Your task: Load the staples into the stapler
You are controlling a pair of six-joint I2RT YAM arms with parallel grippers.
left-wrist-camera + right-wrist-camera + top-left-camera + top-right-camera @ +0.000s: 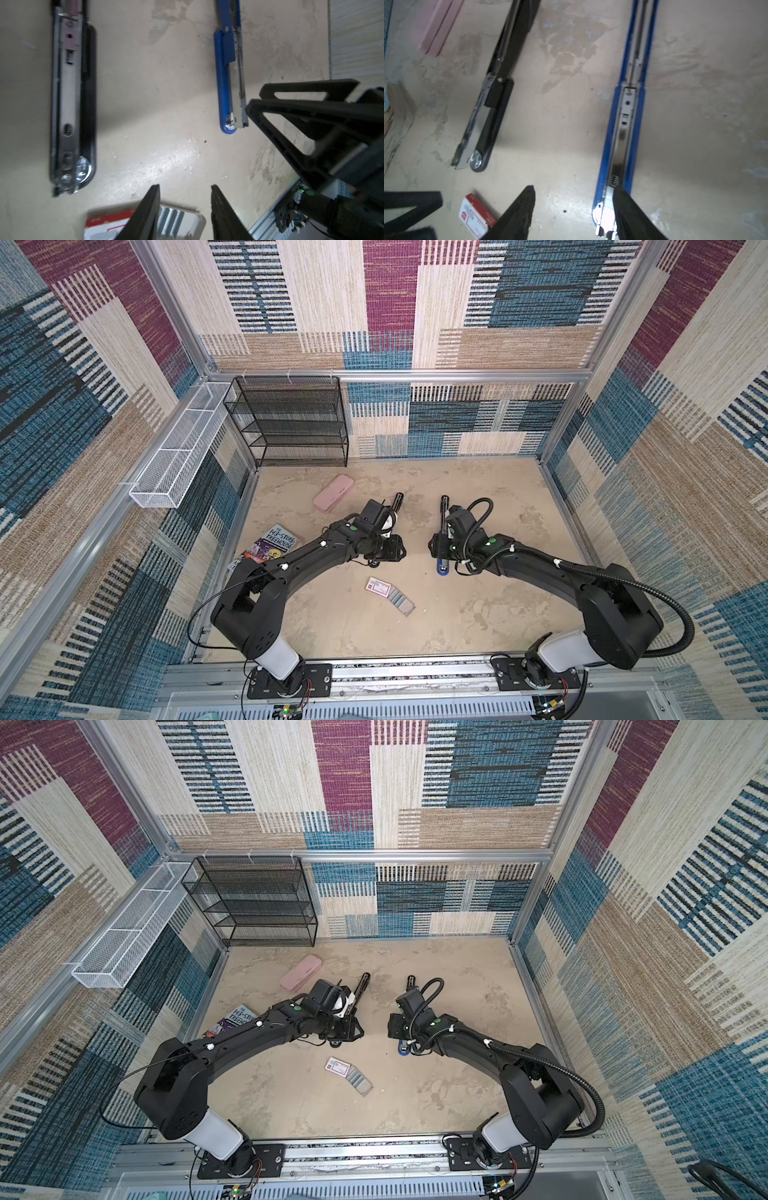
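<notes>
Grey staples (170,221), partly out of white box (108,223), likely for picking. Beyond box: blue stapler (623,135), black stapler (492,116), opened flat, apparently for loading. Left gripper (185,187), right gripper (574,188): jaws apart, nothing held.

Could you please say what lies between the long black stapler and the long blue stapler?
Only bare, stained beige tabletop, seen in the right wrist view.
</notes>
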